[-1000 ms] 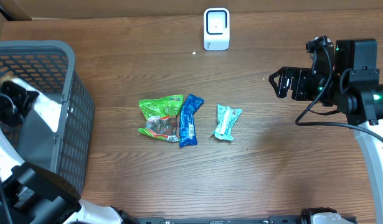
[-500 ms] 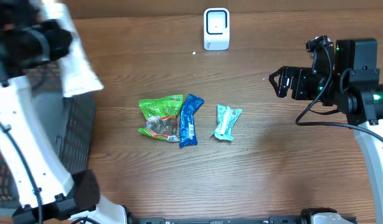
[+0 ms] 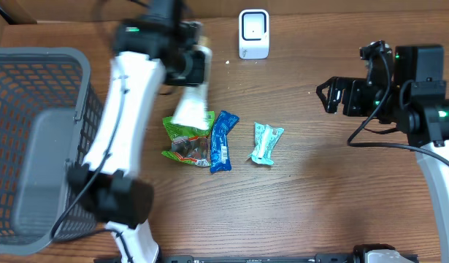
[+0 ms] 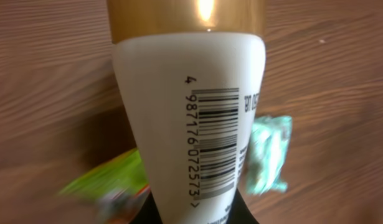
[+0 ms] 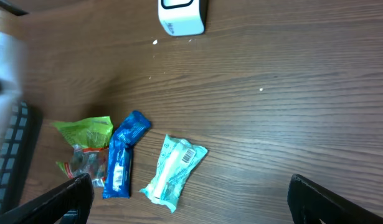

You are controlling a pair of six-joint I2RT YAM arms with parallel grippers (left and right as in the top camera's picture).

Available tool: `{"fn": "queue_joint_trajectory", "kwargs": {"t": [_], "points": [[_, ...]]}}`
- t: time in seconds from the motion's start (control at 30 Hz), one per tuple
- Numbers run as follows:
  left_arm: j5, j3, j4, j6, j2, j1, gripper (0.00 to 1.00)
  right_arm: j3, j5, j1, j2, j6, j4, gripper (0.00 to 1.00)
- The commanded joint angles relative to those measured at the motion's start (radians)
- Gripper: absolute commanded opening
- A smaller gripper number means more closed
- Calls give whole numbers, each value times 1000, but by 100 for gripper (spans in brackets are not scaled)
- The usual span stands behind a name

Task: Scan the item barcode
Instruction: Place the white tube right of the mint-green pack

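My left gripper (image 3: 190,71) is shut on a white tube (image 3: 193,104) with a gold cap (image 4: 186,14), held above the table just left of the white scanner (image 3: 253,33). In the left wrist view the tube (image 4: 179,112) fills the frame, its barcode (image 4: 217,140) facing the camera, and the dark jaws clamp its lower end at my left gripper (image 4: 194,213). My right gripper (image 3: 331,97) hangs open and empty at the right; its two fingers sit wide apart in the right wrist view (image 5: 191,202).
A green packet (image 3: 186,139), a blue bar (image 3: 222,141) and a teal packet (image 3: 266,142) lie side by side mid-table, partly beneath the tube. A grey mesh basket (image 3: 85,109) stands at the left edge. The scanner (image 5: 182,15) also shows in the right wrist view.
My left arm swung up out of the basket and rightward across the table with the white tube, ending beside the scanner. The right arm has not moved.
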Motion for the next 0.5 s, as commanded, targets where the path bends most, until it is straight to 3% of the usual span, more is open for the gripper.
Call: {"fn": "queue_joint_trajectory", "kwargs": {"t": [0.0, 0.1, 0.3, 0.47], "points": [[94, -19, 105, -117, 64, -138, 4, 81, -6, -70, -3, 4, 0, 100], [92, -19, 202, -182, 140, -241, 4, 121, -6, -145, -3, 3, -17, 100], [102, -19, 403, -460, 290, -385, 4, 127, -6, -262, -3, 23, -17, 100], [105, -19, 484, -494, 375, -458, 4, 127, -10, -278, -3, 26, -20, 100]]}}
